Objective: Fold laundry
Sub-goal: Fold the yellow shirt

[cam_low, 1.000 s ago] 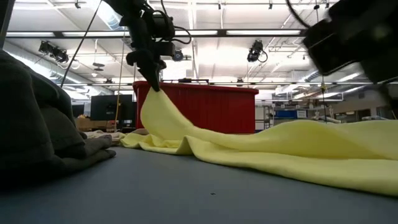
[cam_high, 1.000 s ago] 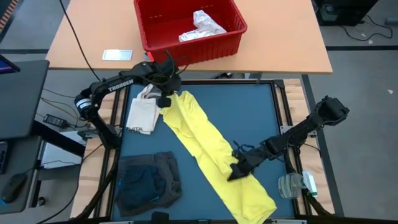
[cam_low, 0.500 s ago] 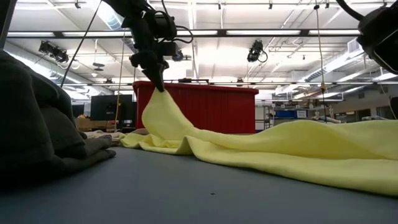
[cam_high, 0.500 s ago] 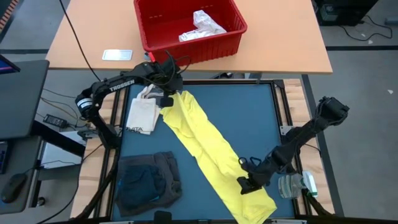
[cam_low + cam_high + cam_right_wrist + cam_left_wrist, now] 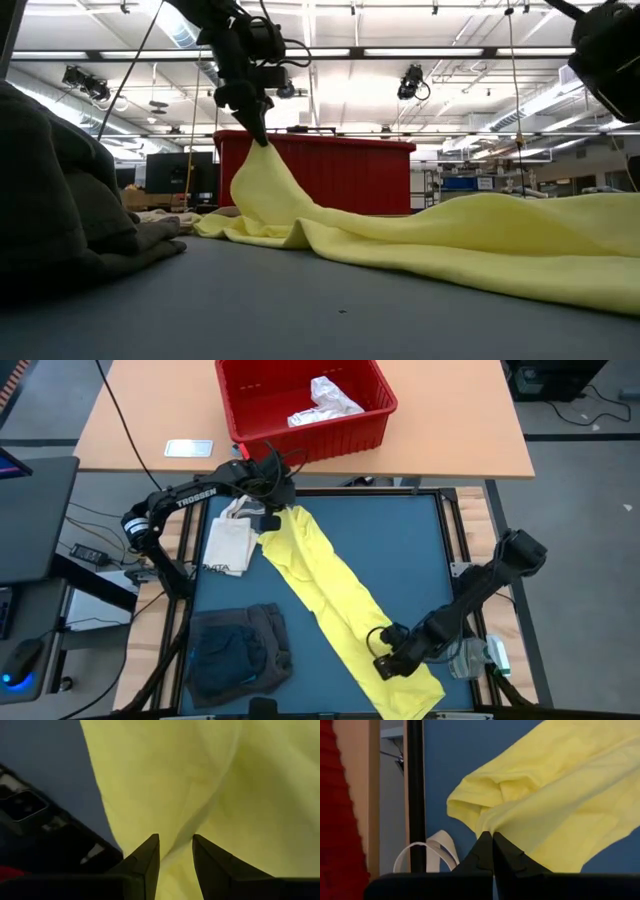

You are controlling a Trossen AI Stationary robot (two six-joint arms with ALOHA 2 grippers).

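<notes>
On the mat: 1 yellow garment [image 5: 340,610], seemingly 2 dark garments [image 5: 238,652].

You see a long plain yellow soft garment [image 5: 335,610], a dark grey crumpled garment [image 5: 238,650], a red plastic bin [image 5: 303,405], a blue-topped bench [image 5: 400,550].

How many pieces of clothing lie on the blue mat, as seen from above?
3 visible: the yellow garment lies diagonally across the middle; the dark grey garment with the blue garment on it is piled in the near left corner. More may be hidden beneath.
</notes>
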